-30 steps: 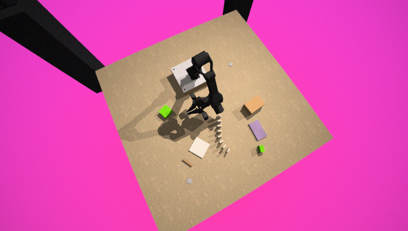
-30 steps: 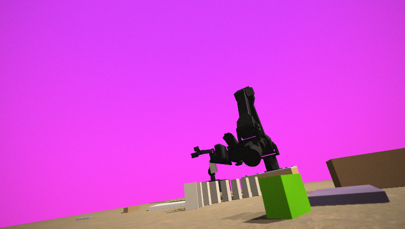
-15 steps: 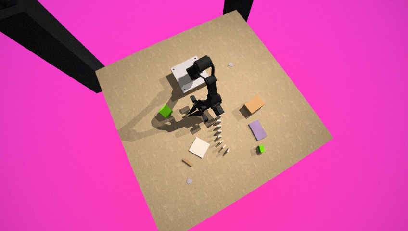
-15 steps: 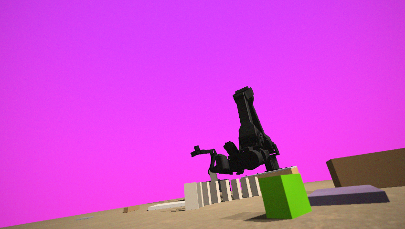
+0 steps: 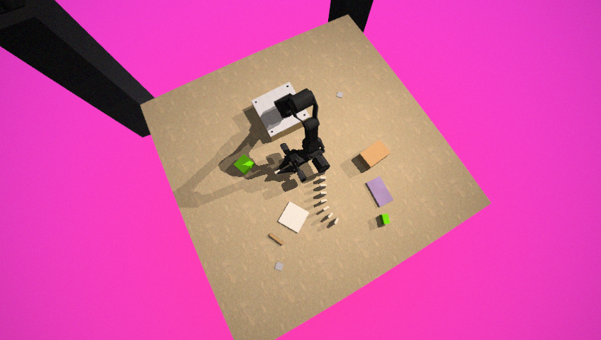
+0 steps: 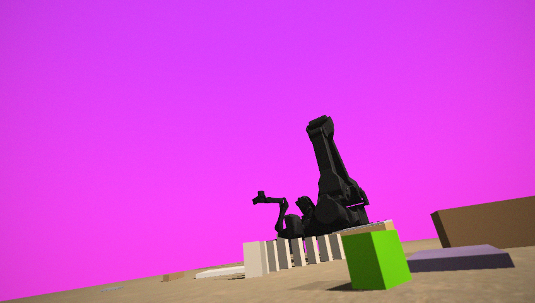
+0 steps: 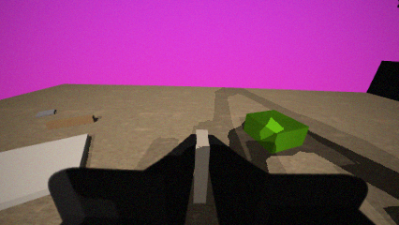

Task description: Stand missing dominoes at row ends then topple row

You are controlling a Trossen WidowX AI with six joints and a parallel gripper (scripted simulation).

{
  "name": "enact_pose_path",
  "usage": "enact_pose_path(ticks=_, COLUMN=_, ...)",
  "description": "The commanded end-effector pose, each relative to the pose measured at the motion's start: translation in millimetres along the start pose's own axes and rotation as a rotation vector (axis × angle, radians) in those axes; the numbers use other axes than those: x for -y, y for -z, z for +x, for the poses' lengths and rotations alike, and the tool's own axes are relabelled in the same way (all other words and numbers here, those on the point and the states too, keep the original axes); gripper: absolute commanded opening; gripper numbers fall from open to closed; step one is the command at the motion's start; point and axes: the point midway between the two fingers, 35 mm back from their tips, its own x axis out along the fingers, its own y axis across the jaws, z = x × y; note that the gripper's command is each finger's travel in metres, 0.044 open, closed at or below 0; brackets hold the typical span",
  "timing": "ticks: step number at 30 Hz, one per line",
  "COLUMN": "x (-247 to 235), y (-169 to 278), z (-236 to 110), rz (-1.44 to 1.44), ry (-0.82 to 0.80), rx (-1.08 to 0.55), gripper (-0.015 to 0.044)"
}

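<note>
Gripper (image 5: pixel 278 171) (image 7: pixel 201 140) clamped on white domino (image 5: pixel 276 171) (image 7: pixel 201 173). Green block (image 5: pixel 243 163) (image 7: pixel 276 132) ahead, apart from tips. Domino row (image 5: pixel 322 193) (image 6: pixel 297 252) upright, off to one side w/ curved end

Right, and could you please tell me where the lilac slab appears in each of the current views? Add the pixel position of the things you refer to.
Top: the lilac slab (image 5: pixel 379 191) (image 6: pixel 459 259) lies right of centre, below the orange block.
Exterior: low at the right, partly behind the small green block.
Wrist: not in it.
Shared landmark: the white square slab (image 5: pixel 293 217) (image 6: pixel 221 271) (image 7: pixel 39 169).
</note>
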Motion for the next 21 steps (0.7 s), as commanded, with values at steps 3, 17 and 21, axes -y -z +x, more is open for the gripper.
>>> enact_pose_path(ticks=3, x=4.2, y=10.1, z=2.3, rz=-0.021, ry=0.002, rx=-0.001, gripper=0.0027)
enact_pose_path(ticks=17, x=7.7, y=20.2, z=5.9, rz=-0.022, ry=0.001, rx=0.003, gripper=0.0027)
enact_pose_path(ticks=21, x=9.4, y=21.3, z=6.9, rz=-0.022, ry=0.001, rx=0.005, gripper=0.0027)
